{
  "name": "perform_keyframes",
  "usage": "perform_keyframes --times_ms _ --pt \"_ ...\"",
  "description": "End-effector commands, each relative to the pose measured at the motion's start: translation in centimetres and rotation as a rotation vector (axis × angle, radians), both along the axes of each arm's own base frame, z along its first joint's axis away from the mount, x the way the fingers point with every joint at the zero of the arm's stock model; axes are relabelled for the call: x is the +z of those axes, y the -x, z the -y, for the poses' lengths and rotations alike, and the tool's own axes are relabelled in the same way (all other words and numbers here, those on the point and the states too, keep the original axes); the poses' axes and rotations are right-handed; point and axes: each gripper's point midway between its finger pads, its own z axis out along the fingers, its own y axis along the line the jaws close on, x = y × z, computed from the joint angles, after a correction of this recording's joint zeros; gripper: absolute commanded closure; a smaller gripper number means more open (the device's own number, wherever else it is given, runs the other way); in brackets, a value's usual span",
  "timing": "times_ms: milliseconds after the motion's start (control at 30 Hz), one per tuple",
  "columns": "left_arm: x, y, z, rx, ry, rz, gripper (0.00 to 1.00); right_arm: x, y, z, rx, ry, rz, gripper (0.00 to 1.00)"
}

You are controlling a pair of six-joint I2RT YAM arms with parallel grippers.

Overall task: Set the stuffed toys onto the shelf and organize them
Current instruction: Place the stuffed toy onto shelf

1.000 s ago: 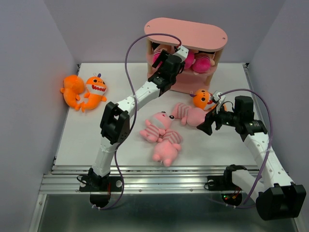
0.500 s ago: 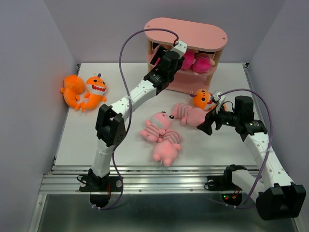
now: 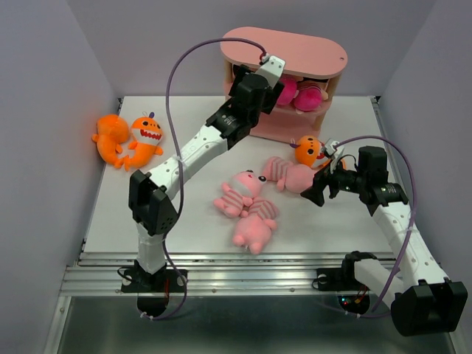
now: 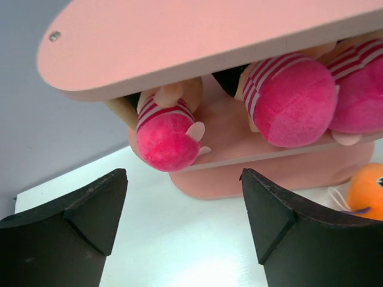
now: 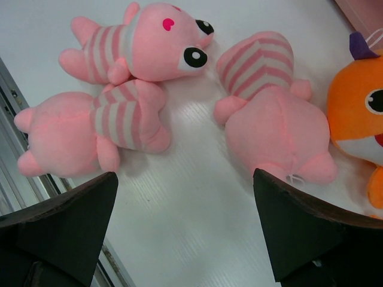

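Black left pincer (image 4: 184, 179) agape, empty, near shelf (image 4: 179, 36); right pincer (image 5: 185, 176) likewise, seemingly above pigs (image 5: 275, 128).

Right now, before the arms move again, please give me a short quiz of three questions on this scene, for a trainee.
1. True or false: the left gripper is shut on a toy.
2. How many pigs lie on the table? A) two B) three C) five
3. Fill in: the only toys on the shelf are the ____.

Key
1. False: its jaws are open and nothing is between them.
2. B
3. dolls
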Motion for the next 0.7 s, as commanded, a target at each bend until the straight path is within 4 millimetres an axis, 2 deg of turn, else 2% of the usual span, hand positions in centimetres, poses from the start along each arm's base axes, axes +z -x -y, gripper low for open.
perform_keyframes --times_ms 0,33,100,133,167,200,233,267,333,367,400,433,467,500,533,567,600,633,667 --pt "8.0 4.1 -0.9 -0.084 0.177 0.103 0.10 0.3 -0.3 0.0 0.017 0.002 0.056 0.00" --pt "9.5 5.3 -1.3 -0.098 0.204 0.119 0.09 0.3 -0.3 0.0 0.019 0.001 0.056 0.00" --pt "9.6 6.4 -1.5 -0.126 0.228 0.102 0.08 0.3 -0.3 0.0 0.022 0.005 0.060 0.00" --pt "10.8 7.4 -2.4 -0.131 0.254 0.116 0.08 0.3 -0.2 0.1 0.022 0.005 0.059 0.00" --pt "9.7 7.9 -2.7 -0.135 0.240 0.090 0.09 0.3 -0.2 0.0 0.025 0.006 0.062 0.00" --pt "10.9 9.2 -3.8 -0.136 0.272 0.101 0.08 0.3 -0.2 0.0 0.026 0.006 0.065 0.00" --pt "10.5 9.7 -4.3 -0.137 0.271 0.091 0.08 0.3 -0.1 0.0 0.033 0.009 0.070 0.00" --pt "7.9 10.2 -4.7 -0.134 0.243 0.049 0.08 0.2 0.0 0.0 0.040 0.010 0.071 0.00" --pt "6.6 11.5 -6.1 -0.124 0.252 0.029 0.08 0.4 0.4 -0.2 0.060 0.005 0.080 0.00" --pt "7.9 13.2 -7.8 -0.126 0.285 0.063 0.07 0.5 0.5 -0.2 0.069 0.007 0.089 0.00" --pt "6.1 14.8 -9.3 -0.124 0.274 0.049 0.07 0.5 0.7 -0.3 0.080 0.005 0.094 0.00" --pt "5.1 15.5 -10.2 -0.119 0.272 0.044 0.06 0.5 0.7 -0.3 0.083 0.007 0.097 0.00" --pt "1.7 16.1 -11.0 -0.108 0.239 0.006 0.06 0.5 0.7 -0.3 0.088 0.012 0.103 0.00" --pt "1.0 16.9 -11.8 -0.108 0.238 0.004 0.06 0.3 0.7 -0.3 0.087 0.013 0.094 0.00" --pt "1.8 18.5 -13.3 -0.116 0.273 0.040 0.04 0.4 0.5 -0.2 0.087 0.025 0.099 0.00" --pt "1.4 19.2 -14.0 -0.119 0.282 0.048 0.03 0.4 0.4 -0.1 0.085 0.030 0.093 0.00" --pt "-1.5 19.8 -14.5 -0.114 0.257 0.013 0.02 0.2 0.3 0.2 0.070 0.049 0.075 0.00" --pt "-0.5 20.9 -15.6 -0.118 0.309 0.062 0.01 1.0 -0.1 0.4 0.057 0.060 0.087 0.00" --pt "-2.1 21.2 -15.9 -0.117 0.324 0.054 0.01 1.1 -0.5 0.6 0.041 0.065 0.070 0.00"
